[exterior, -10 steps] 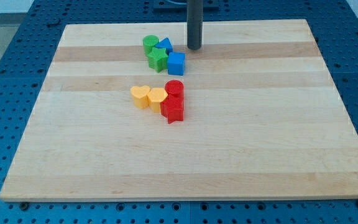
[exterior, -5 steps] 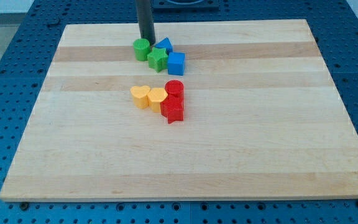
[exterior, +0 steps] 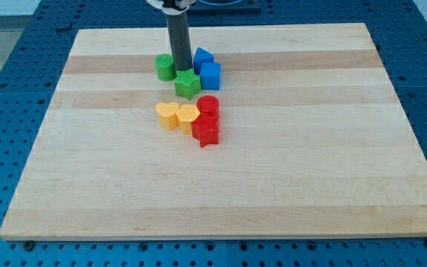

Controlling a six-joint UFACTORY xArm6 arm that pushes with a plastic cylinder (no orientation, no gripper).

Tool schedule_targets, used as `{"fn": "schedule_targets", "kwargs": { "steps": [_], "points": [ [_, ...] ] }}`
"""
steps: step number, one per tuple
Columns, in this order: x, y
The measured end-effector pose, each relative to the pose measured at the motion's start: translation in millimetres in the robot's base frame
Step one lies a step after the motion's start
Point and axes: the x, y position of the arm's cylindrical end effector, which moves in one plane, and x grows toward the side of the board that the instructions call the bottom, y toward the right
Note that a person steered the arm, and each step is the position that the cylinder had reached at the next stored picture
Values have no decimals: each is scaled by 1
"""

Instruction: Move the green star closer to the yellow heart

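The green star [exterior: 188,84] lies on the wooden board [exterior: 221,193], just above the two yellow blocks. The left yellow block is a heart [exterior: 167,116]; the right yellow block [exterior: 187,116] is a hexagon. My tip [exterior: 179,70] stands right at the star's upper left edge, touching it. A green cylinder [exterior: 164,67] is just to the left of my tip. The rod stands just left of the blue blocks.
A blue triangular block [exterior: 202,57] and a blue cube [exterior: 210,75] sit to the right of my tip. A red cylinder [exterior: 208,106] and a red star [exterior: 207,131] stand next to the right yellow block.
My tip moved left, then down the view between the green cylinder and the blue blocks. The green star slid down towards the yellow blocks; the green cylinder shifted left.
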Motion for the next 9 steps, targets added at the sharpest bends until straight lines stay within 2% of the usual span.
{"fn": "schedule_targets", "kwargs": {
  "steps": [1, 3, 5, 7, 9],
  "points": [
    [-5, -10],
    [-5, 34],
    [33, 35],
    [48, -1],
    [63, -9]
  ]
}}
